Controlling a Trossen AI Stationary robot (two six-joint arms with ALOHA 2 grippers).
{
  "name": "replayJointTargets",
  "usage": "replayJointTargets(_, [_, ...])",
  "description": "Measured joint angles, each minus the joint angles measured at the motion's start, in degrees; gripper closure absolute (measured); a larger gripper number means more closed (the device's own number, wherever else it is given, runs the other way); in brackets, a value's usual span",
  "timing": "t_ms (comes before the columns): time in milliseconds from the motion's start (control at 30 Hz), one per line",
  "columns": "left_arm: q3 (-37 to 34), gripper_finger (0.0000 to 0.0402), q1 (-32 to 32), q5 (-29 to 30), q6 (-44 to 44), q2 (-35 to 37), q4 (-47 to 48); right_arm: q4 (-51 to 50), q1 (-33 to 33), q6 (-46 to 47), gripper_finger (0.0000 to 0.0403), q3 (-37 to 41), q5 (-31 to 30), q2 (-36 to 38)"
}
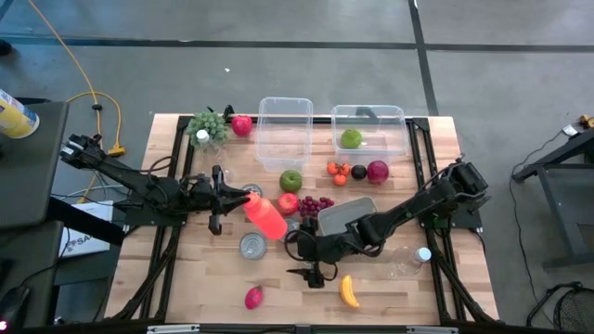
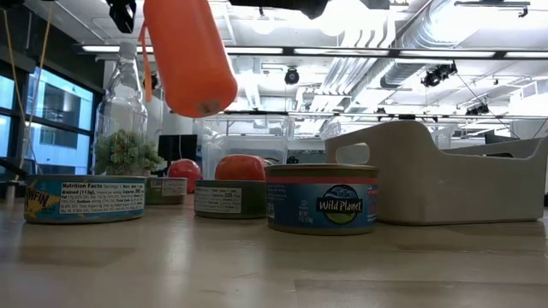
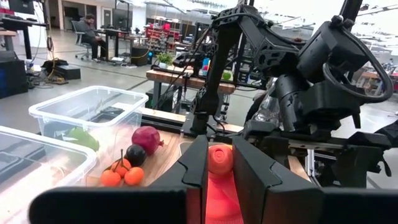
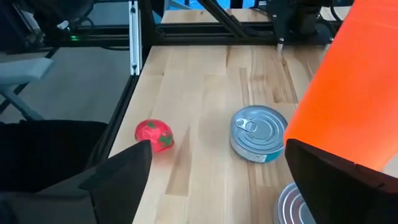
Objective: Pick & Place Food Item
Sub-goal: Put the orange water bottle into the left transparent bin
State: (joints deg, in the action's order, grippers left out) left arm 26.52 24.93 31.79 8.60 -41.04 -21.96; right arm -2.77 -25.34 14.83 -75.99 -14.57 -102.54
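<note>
The orange bottle (image 1: 265,216) is clenched by the left gripper (image 1: 243,199) and held raised above the tuna can (image 1: 252,246), clear for carrying; the right gripper (image 1: 314,275), spread empty, is parked beside that can.

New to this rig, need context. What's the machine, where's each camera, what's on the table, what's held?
Two dark robot arms work at a wooden table. One picture looks straight down, one looks level from the tabletop, and one comes from each wrist. On the table lie apples, grapes, a banana, cans, two clear bins and a white tray. The left gripper is shut on an orange bottle, lifted above the cans in the low view. The right gripper is open, raised near the banana, holding nothing.
</note>
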Motion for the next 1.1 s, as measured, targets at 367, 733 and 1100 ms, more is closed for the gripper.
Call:
replayJointTargets(367, [0.0, 0.0358, 0.0, 0.0, 0.0, 0.0, 0.7, -0.5, 1.6, 0.4, 0.004, 0.0, 2.8, 0.0])
replayJointTargets(733, [0.0, 0.0358, 0.0, 0.0, 0.0, 0.0, 1.3, -1.5, 4.1, 0.6, 0.0008, 0.0, 3.2, 0.0])
replayJointTargets(1100, [0.0, 0.0358, 0.0, 0.0, 0.0, 0.0, 1.4, -0.3, 5.2, 1.5, 0.0003, 0.0, 3.1, 0.0])
